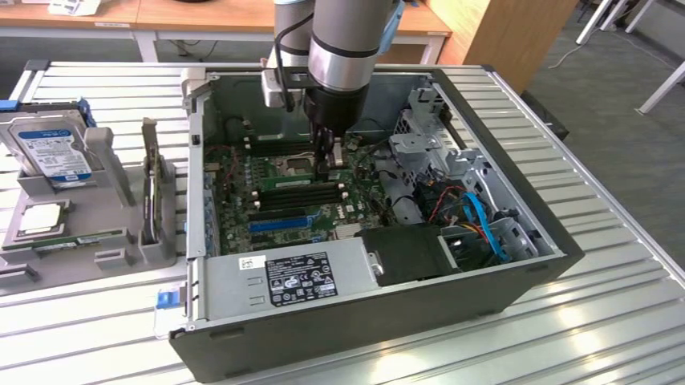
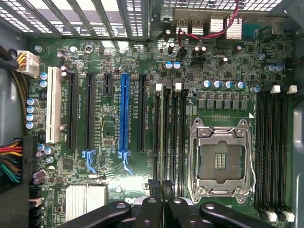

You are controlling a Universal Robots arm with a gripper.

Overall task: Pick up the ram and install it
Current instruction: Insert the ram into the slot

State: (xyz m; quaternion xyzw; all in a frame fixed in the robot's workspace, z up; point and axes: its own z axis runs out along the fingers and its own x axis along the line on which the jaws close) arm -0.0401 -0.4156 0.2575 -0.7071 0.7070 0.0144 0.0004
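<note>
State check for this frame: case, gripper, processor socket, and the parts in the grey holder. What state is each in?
computer case, open, side panel off.
gripper, shut, low inside the case above the memory slots.
processor socket, empty, metal frame down.
ram, lying flat in the grey holder, outside the case.
processor chip, lying flat in the holder.
hard drive, propped on edge in the holder.
</note>
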